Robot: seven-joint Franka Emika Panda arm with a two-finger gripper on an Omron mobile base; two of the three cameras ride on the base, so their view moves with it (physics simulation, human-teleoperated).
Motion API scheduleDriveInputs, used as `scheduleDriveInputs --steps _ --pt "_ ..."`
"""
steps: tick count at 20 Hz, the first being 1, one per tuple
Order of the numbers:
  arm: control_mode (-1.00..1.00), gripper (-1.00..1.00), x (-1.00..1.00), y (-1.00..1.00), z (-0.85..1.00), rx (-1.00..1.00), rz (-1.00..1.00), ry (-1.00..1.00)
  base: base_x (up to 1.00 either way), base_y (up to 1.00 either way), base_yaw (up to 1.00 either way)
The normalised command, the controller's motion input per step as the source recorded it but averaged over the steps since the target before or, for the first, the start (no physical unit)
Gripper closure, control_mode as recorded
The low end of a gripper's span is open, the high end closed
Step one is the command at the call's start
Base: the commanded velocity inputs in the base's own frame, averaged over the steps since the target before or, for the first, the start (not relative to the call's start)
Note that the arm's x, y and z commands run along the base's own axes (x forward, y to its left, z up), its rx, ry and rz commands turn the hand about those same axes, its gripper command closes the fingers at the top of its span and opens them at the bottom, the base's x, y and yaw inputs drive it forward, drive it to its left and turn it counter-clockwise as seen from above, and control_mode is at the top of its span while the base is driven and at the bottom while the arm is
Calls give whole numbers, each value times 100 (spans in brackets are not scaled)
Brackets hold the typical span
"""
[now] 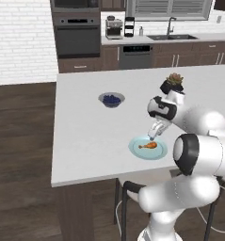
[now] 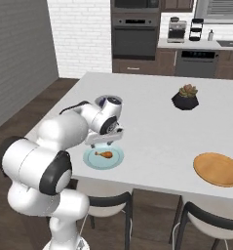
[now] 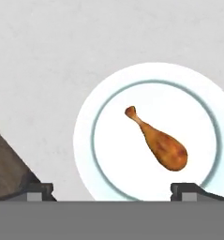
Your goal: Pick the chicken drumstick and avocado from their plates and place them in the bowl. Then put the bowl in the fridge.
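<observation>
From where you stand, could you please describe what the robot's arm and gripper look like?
The arm is made of glossy white, rounded, bulbous segments with dark grey to black bands at the joints. The gripper is white with two small dark grey, blocky fingertips. No markings are legible.

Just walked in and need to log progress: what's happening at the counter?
The robot's hand, jaws open and holding nothing, hovers just above the chicken drumstick, which lies on the light blue plate near the counter's front edge. The wooden plate sits further along the counter. Nothing has been picked up yet.
</observation>
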Motion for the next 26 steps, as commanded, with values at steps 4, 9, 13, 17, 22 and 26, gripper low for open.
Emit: scheduleDriveInputs --steps 4,9,13,17,22,26 --pt "-100 -100 1 -17 -25 -2 89 -6 0 0 0" --pt "-100 -100 15 -39 -18 -1 67 -26 0 0 0" --pt "-100 -100 21 -50 -14 27 58 -24 0 0 0" --pt "-100 -100 31 -11 -16 9 24 -5 0 0 0" --pt "-100 -100 20 11 -22 0 0 0 0 0 0" --pt "-100 -100 13 38 -21 0 0 2 0 0 0"
